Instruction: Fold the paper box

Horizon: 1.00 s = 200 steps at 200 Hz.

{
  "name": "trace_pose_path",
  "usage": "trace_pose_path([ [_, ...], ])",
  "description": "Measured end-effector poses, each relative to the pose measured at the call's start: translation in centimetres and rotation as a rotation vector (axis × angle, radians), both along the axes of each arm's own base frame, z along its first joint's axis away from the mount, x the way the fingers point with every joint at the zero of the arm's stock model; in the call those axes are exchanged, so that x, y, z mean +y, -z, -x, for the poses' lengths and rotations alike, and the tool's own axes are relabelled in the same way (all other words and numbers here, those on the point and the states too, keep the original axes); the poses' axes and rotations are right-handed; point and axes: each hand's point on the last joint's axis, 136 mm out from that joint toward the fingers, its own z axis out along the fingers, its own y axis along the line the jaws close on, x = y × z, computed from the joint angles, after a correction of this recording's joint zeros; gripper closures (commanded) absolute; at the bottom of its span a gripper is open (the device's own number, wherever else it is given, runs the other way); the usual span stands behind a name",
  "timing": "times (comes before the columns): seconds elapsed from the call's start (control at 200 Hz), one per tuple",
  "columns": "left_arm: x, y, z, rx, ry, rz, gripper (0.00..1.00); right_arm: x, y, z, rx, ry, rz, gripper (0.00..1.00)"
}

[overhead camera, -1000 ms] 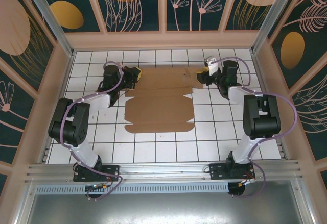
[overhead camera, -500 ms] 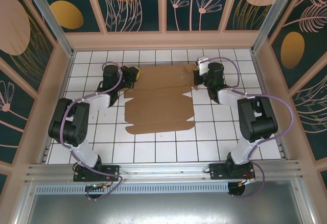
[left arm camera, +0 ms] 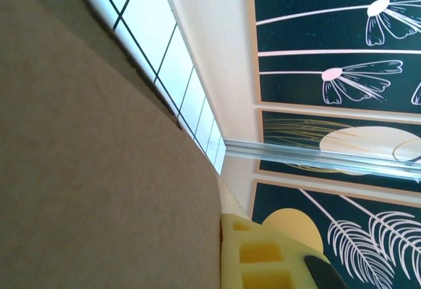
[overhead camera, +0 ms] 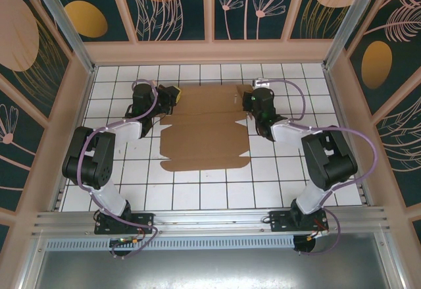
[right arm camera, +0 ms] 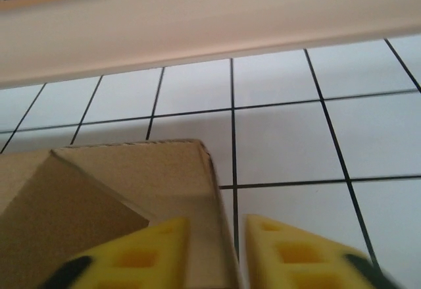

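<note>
Right pincer [right arm camera: 217,224]: yellow fingers [right arm camera: 289,249] apart, straddling the raised flap [right arm camera: 138,170] at the 1 o'clock corner of the paper box [overhead camera: 207,134]; no grip that I can see. Left pincer [overhead camera: 172,95]: together, seemingly nipping the sheet's 11 o'clock corner. The box lies mostly flat mid-desk [overhead camera: 197,193], toward 12 o'clock. Risk, as I judge it: closing off the crease would buckle the flap, or a one-sided lift would drag the sheet out of the left nip. Only the back wall is up yet, so it holds nothing.
</note>
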Motion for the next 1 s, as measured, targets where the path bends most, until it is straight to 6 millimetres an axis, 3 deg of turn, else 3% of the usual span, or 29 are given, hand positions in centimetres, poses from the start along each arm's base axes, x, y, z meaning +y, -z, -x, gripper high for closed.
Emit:
trace_pose_path([
  [0.13, -0.3, 0.0, 0.2, 0.002, 0.018, 0.001, 1.00, -1.8, -2.0, 0.9, -0.021, -0.105, -0.029, 0.44],
  [0.28, -0.3, 0.1, 0.3, -0.002, 0.029, -0.012, 1.00, -6.1, -7.7, 1.0, -0.142, -0.148, -0.092, 0.52],
  [0.38, -0.4, 0.1, 0.3, -0.003, 0.036, -0.026, 1.00, -10.0, -10.1, -0.7, -0.190, -0.090, -0.058, 0.56],
  [0.445, -0.4, 0.1, 0.3, -0.002, 0.043, -0.038, 1.00, -10.8, -10.2, -2.4, -0.188, -0.089, -0.003, 0.57],
  [0.51, -0.5, 0.1, 0.2, 0.003, 0.053, -0.051, 1.00, -10.7, -8.8, -4.2, -0.160, -0.115, 0.059, 0.60],
  [0.596, -0.7, 0.0, 0.3, 0.009, 0.072, -0.067, 1.00, -10.5, -4.7, -5.8, -0.089, -0.160, 0.129, 0.63],
  [0.781, -0.9, 0.0, 0.3, 0.024, 0.094, -0.093, 1.00, -9.0, 5.3, -5.4, 0.105, -0.316, 0.201, 0.65],
  [0.861, -1.0, 0.0, 0.3, 0.032, 0.102, -0.099, 1.00, -7.3, 7.0, -4.0, 0.122, -0.416, 0.209, 0.65],
  [1.001, -1.1, -0.1, 0.3, 0.037, 0.109, -0.098, 1.00, -4.6, 7.6, -0.6, 0.084, -0.571, 0.220, 0.63],
])
